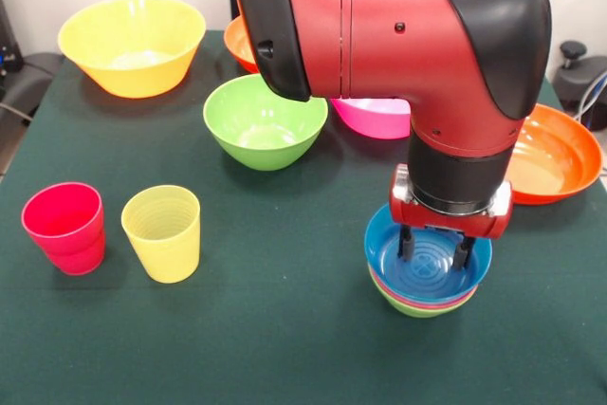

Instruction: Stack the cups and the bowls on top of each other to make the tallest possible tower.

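Note:
The tower (423,299) stands at the front right: a blue bowl (432,267) on top, a red rim under it, and a small light-green bowl (417,309) lowest. My gripper (435,251) hangs straight down into the blue bowl, its fingers (406,243) spread apart and holding nothing. The red cup (64,228) and the yellow cup (163,232) stand upright side by side at the front left, well apart from the gripper. A green bowl (266,121) sits mid-table.
A large yellow-orange bowl (133,45) is at the back left. A pink bowl (375,117) and a small orange bowl (238,45) are partly hidden behind the arm. A wide orange bowl (558,154) lies at the right edge.

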Robot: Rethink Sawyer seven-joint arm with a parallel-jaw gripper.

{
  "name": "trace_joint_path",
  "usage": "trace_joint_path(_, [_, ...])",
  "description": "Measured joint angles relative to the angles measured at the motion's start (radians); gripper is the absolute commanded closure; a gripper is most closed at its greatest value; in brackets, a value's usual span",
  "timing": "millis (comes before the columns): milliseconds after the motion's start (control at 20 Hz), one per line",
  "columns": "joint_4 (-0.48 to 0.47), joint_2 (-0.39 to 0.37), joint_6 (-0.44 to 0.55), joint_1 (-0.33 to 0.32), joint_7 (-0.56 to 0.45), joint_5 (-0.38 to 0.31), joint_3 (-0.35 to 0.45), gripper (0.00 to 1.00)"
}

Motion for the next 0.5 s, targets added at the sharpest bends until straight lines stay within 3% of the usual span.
trace_joint_path(500, [0.000, 0.000, -0.065, -0.003, 0.000, 0.000, 0.005, 0.00])
